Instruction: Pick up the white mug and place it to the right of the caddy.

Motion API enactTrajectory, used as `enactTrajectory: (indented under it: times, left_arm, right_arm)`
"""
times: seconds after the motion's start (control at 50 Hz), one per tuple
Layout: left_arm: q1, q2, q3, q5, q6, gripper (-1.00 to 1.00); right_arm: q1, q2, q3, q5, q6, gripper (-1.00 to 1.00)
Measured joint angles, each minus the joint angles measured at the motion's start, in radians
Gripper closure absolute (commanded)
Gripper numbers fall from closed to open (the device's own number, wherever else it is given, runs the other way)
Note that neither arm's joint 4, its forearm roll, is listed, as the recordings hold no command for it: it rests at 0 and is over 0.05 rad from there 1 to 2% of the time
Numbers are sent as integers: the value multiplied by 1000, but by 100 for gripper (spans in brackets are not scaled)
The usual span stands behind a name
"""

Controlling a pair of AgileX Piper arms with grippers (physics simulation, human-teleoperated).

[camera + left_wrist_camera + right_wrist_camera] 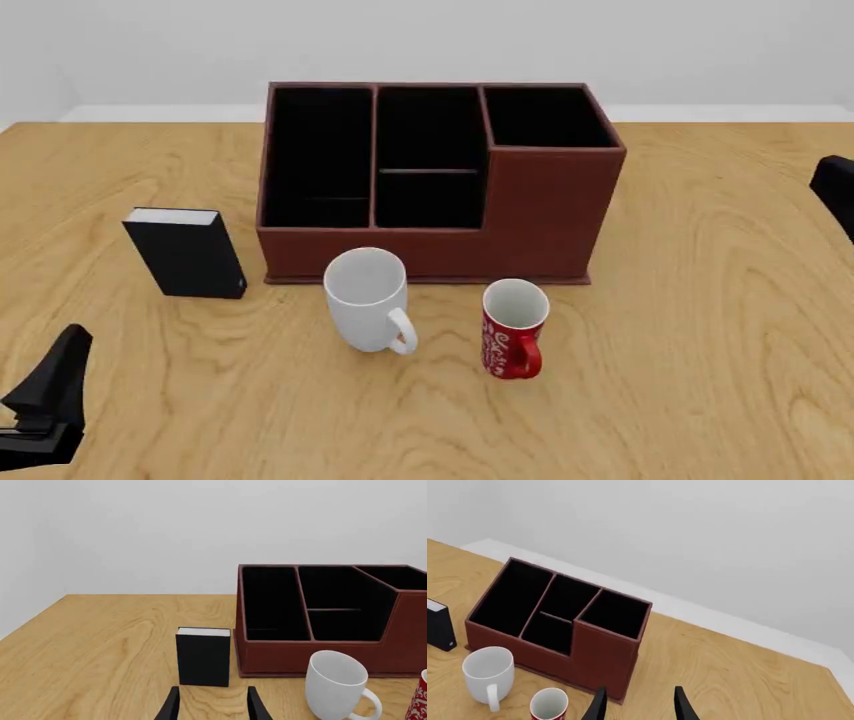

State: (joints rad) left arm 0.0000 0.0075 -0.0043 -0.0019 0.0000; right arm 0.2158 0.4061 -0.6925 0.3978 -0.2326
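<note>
White mug is standing upright before the caddy, well ahead of both empty, parted grippers, left and right; the neighbouring red mug is risking a knock.

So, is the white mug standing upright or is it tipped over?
Upright. The white mug stands on its base on the table, open mouth facing up, handle at its side, in front of the caddy.

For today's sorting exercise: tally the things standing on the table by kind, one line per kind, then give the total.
Mugs: 2, the white mug and the red mug
Caddy: 1
Black box: 1
Total: 4
</note>
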Motion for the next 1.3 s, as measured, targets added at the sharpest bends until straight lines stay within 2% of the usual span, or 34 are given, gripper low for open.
enactTrajectory:
  times: [0.48, 0.68, 0.98, 1.3]
  left_arm:
    - [0, 0, 0, 0, 0, -100]
    - [0, 0, 0, 0, 0, -100]
    - [0, 0, 0, 0, 0, -100]
    - [0, 0, 0, 0, 0, -100]
  right_arm:
    - [115, 257, -268, 155, -114, -100]
    - [154, 349, -357, 200, -137, -100]
    - [212, 496, -461, 251, -146, -100]
    - [295, 656, -575, 296, -110, -100]
